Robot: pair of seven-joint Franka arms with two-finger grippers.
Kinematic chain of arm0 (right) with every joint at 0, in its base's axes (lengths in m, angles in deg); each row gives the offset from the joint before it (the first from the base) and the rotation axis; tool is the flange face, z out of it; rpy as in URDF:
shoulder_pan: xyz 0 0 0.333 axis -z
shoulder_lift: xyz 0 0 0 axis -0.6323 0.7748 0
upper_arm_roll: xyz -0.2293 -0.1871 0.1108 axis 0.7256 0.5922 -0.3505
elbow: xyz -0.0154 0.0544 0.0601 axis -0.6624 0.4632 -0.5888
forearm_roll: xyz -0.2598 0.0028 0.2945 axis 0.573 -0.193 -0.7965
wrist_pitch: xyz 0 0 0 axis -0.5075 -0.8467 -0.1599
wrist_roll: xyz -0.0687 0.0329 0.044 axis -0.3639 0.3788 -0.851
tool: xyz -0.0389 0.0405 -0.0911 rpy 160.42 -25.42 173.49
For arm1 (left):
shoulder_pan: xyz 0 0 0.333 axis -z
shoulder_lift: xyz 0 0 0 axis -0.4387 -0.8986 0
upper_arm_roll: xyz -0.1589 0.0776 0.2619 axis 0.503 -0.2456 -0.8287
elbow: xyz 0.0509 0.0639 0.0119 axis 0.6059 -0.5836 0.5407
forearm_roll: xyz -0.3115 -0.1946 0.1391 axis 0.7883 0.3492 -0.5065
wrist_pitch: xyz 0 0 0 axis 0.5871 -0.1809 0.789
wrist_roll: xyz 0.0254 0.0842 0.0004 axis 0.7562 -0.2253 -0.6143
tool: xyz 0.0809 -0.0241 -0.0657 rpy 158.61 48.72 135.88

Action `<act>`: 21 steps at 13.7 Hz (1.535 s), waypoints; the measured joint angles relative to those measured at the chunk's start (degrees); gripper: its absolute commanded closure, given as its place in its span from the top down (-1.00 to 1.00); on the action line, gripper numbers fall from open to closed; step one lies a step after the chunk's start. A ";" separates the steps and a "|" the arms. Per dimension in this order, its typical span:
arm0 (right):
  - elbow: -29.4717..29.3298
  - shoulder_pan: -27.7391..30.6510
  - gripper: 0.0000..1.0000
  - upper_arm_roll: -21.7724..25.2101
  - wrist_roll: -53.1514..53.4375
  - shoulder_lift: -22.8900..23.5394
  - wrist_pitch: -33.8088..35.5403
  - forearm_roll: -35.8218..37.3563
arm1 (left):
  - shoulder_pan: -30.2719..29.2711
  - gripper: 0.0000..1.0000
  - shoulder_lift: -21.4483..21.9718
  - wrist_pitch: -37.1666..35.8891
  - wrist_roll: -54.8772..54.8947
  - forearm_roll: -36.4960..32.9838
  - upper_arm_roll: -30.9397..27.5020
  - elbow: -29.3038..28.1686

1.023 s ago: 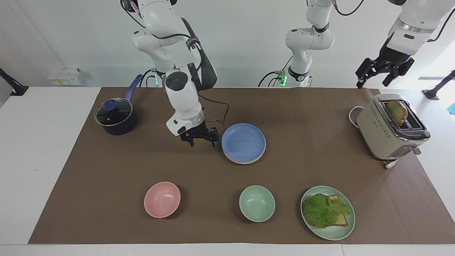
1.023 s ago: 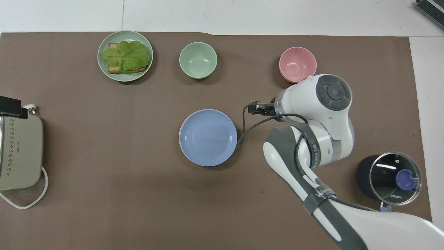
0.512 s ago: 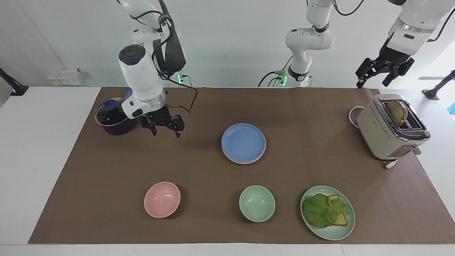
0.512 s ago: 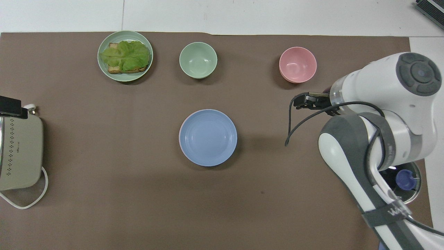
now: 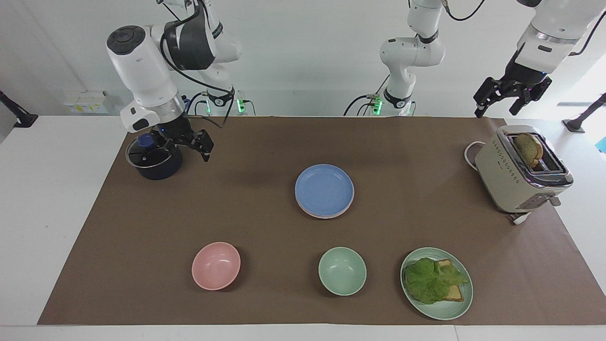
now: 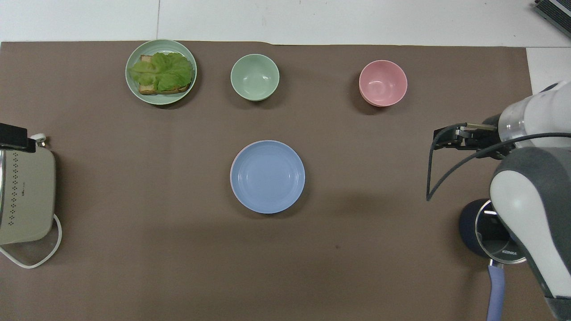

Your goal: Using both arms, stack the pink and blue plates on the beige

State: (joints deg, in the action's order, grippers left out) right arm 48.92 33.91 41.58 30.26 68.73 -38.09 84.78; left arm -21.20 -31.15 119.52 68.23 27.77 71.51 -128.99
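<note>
The blue plate (image 5: 324, 188) (image 6: 267, 176) lies on top of a stack in the middle of the brown mat. Under it only a thin rim of the pink plate (image 5: 326, 216) (image 6: 231, 171) shows. The beige plate is hidden. My right gripper (image 5: 184, 149) (image 6: 439, 138) hangs open and empty over the mat next to the dark pot, well away from the stack. Up in the air above the toaster, my left gripper (image 5: 496, 111) (image 6: 13, 137) waits, open and empty.
A dark pot with a glass lid (image 5: 154, 158) (image 6: 495, 232) stands at the right arm's end. A beige toaster (image 5: 516, 175) holding bread stands at the left arm's end. Farthest from the robots stand a pink bowl (image 5: 216, 265), a green bowl (image 5: 342, 271) and a green plate (image 5: 447, 313) with lettuce toast.
My right gripper has drawn back from beside the blue plate toward the pot and risen, still open and empty. The plates and the left arm have not moved.
</note>
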 measured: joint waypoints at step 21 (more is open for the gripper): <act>-10.96 3.87 1.00 -0.04 -11.38 -5.54 17.83 4.66 | 0.00 1.00 0.00 -0.02 0.00 0.00 0.00 0.00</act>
State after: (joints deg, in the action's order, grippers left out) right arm 37.96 37.78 41.54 18.88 63.19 -20.26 89.44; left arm -21.20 -31.15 119.50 68.23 27.77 71.51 -128.99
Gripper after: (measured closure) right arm 0.000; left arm 0.000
